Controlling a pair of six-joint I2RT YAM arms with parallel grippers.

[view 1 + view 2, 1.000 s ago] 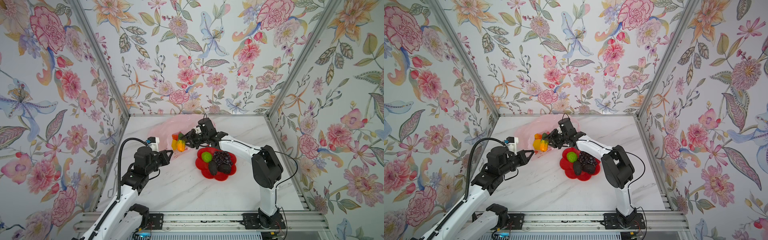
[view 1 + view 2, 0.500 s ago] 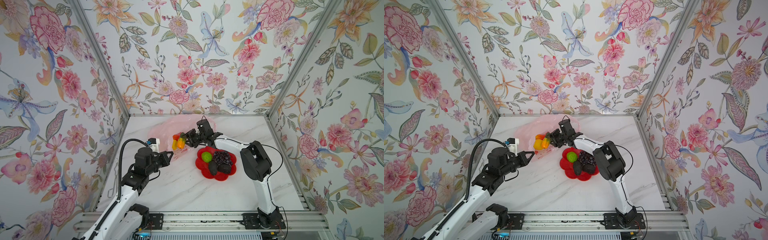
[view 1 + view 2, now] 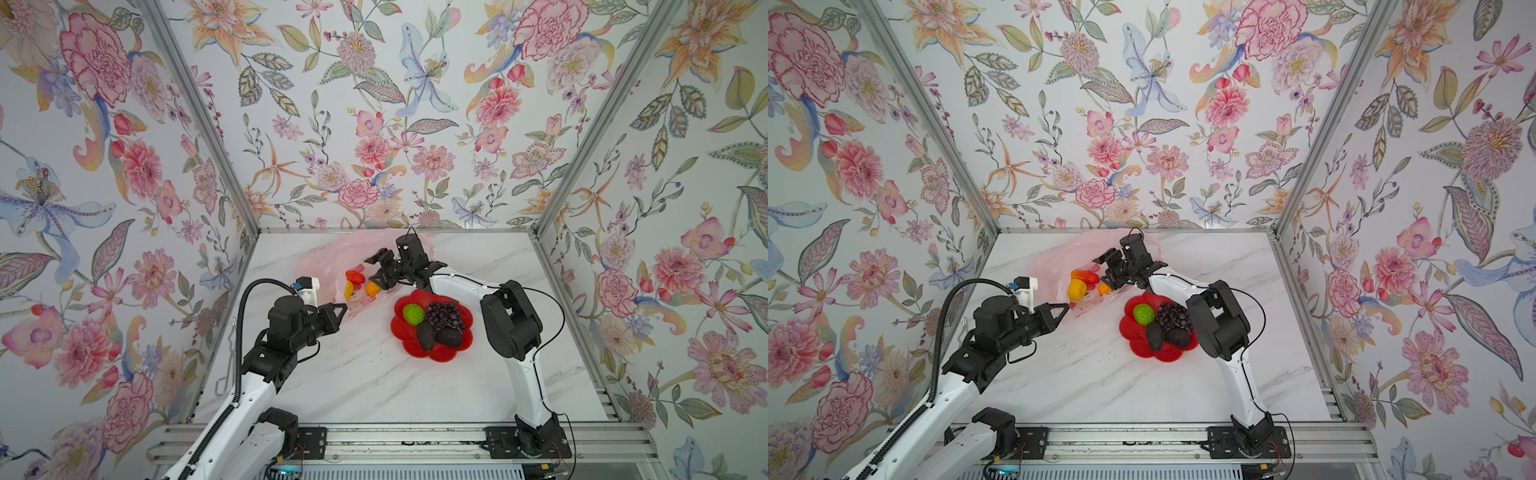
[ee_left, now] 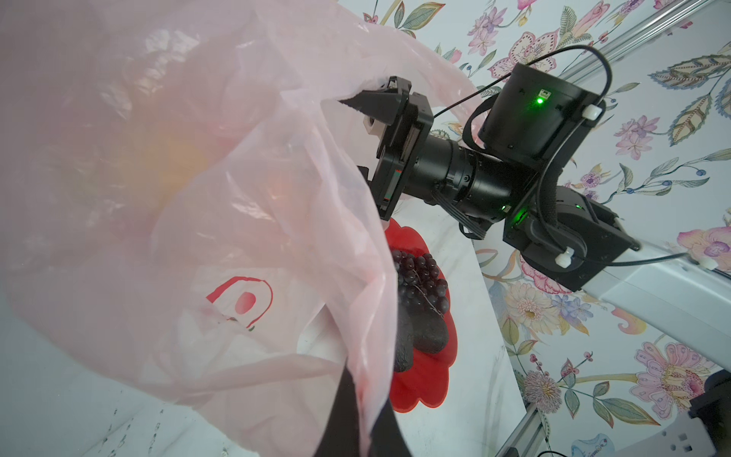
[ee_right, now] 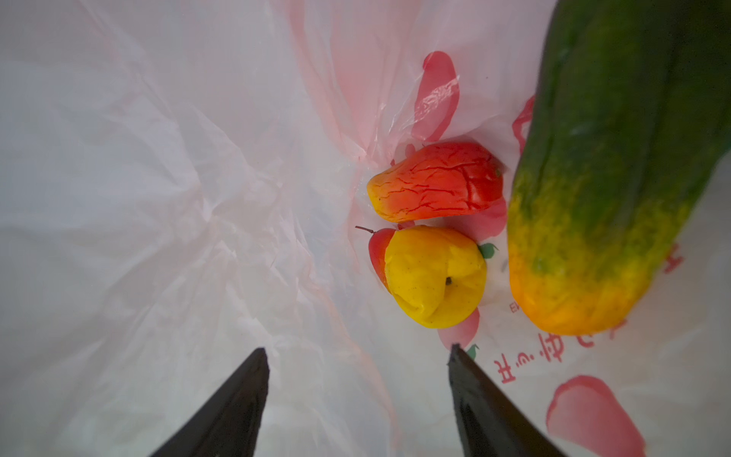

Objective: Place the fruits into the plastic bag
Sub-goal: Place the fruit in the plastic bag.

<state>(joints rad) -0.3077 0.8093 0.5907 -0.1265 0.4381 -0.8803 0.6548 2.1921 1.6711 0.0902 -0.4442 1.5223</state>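
The pink plastic bag lies at the back of the table. My left gripper is shut on its edge, holding the mouth up. My right gripper stands open inside the mouth, nothing between its fingers. In the bag lie a red-orange piece, a yellow lemon with a red apple behind it, and a green-orange mango lying free beside the jaws. Green lime, purple grapes and two black avocados sit on the dish.
The red flower-shaped dish stands right of the bag, under my right forearm. Floral walls close off the back and both sides. White marble tabletop stretches toward the front rail.
My right gripper has opened and let go of the mango, which now lies in the bag mouth. The right elbow has swung in to the left. The left arm has held still.
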